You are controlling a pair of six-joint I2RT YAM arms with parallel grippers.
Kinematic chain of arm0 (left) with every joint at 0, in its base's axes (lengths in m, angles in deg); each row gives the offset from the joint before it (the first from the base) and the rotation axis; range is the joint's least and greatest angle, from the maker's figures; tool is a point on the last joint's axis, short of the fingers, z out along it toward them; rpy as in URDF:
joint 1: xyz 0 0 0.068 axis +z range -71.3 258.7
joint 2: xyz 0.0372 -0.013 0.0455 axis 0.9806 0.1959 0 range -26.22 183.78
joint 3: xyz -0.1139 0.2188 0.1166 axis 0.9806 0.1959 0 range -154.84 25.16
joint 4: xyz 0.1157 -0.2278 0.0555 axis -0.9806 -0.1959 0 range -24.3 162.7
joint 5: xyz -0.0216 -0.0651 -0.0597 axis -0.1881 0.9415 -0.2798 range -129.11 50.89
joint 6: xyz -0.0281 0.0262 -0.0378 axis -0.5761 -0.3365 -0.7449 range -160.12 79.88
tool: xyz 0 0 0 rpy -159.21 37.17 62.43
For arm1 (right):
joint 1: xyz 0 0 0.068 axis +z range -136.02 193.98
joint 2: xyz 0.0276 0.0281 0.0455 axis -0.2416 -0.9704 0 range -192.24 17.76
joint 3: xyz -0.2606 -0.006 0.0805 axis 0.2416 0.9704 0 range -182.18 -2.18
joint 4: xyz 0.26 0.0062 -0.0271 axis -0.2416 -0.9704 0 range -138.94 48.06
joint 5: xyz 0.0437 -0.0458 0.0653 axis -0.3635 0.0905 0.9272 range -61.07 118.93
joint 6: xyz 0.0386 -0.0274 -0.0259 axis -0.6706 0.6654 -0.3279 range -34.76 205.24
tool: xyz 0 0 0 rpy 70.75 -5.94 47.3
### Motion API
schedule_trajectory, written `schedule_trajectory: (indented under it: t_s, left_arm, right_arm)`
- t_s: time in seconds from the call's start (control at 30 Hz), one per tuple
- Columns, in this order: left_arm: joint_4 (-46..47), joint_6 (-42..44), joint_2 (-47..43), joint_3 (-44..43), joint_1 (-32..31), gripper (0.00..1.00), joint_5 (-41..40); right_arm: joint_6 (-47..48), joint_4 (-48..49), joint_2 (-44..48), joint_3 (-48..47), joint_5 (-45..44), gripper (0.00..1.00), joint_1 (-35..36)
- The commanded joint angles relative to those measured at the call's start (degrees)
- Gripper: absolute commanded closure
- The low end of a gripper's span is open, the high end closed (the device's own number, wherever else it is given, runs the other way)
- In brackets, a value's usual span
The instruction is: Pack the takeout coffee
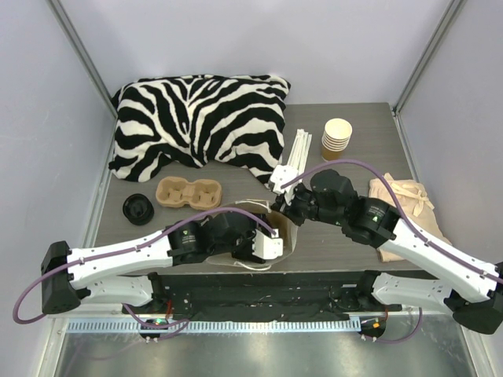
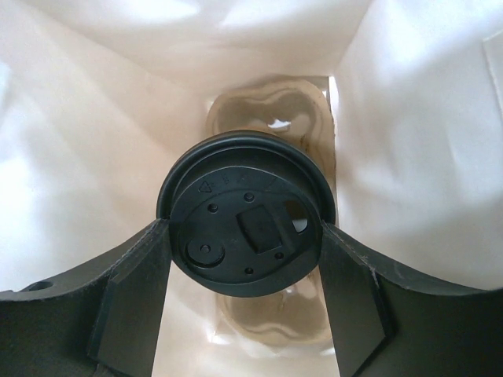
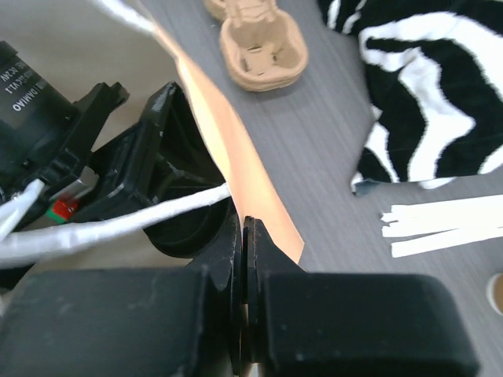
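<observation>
The takeout coffee [image 2: 247,224] shows only its round black lid in the left wrist view; the cup below is hidden. My left gripper [image 2: 245,243] is shut on it, one finger against each side of the lid, inside a paper bag [image 2: 94,157]. A pulp carrier [image 2: 271,110] lies at the bag's bottom. My right gripper [image 3: 244,236] is shut on the bag's tan wall [image 3: 236,149] at its rim. From above, both grippers meet at the bag [image 1: 284,232], left gripper [image 1: 263,245], right gripper [image 1: 284,206].
A zebra-print cushion [image 1: 200,118] fills the back left. Another pulp carrier [image 1: 189,192] and a loose black lid [image 1: 138,209] lie left of the bag. A stack of lidless cups [image 1: 337,137], white strips [image 1: 297,153] and a beige cloth [image 1: 405,204] are at the right.
</observation>
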Motion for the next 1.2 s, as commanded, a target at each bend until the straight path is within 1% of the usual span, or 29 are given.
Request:
schedule_trajectory:
  t_s: [0.0, 0.13, 0.27, 0.37, 0.47, 0.87, 1.0, 1.17]
  left_arm:
    - [1.0, 1.5, -1.1, 0.7, -0.3, 1.00, -1.6]
    - [2.4, 2.1, -1.2, 1.5, -0.3, 1.00, -2.5]
    - [3.3, 2.0, -1.0, 1.4, -0.4, 1.00, -2.7]
    - [4.4, 2.0, -0.4, 1.9, -0.4, 1.00, -2.4]
    - [6.2, 2.3, 0.0, 3.0, -0.4, 1.00, -2.6]
    - [10.9, 2.2, 3.3, 4.1, -0.4, 1.00, -3.5]
    - [11.8, 2.6, 3.5, 4.7, -0.5, 1.00, -3.3]
    - [12.1, 4.0, 1.6, 6.2, -0.5, 1.00, -2.6]
  right_arm:
    - [2.7, 7.0, 4.1, -0.7, -5.4, 0.99, 1.7]
    - [4.2, 8.3, 5.7, 1.2, -8.3, 0.99, 5.8]
    - [6.4, 10.0, 7.2, 4.5, -11.0, 0.99, 7.4]
    - [8.9, 13.8, 8.9, 7.8, -13.3, 0.99, 9.1]
    - [9.4, 14.9, 8.9, 8.5, -15.3, 0.99, 10.3]
    - [8.0, 15.0, 8.5, 8.0, -15.3, 0.99, 10.3]
    - [7.3, 14.8, 8.5, 8.1, -15.3, 0.99, 10.4]
    - [5.4, 14.5, 8.3, 8.2, -17.5, 0.99, 10.3]
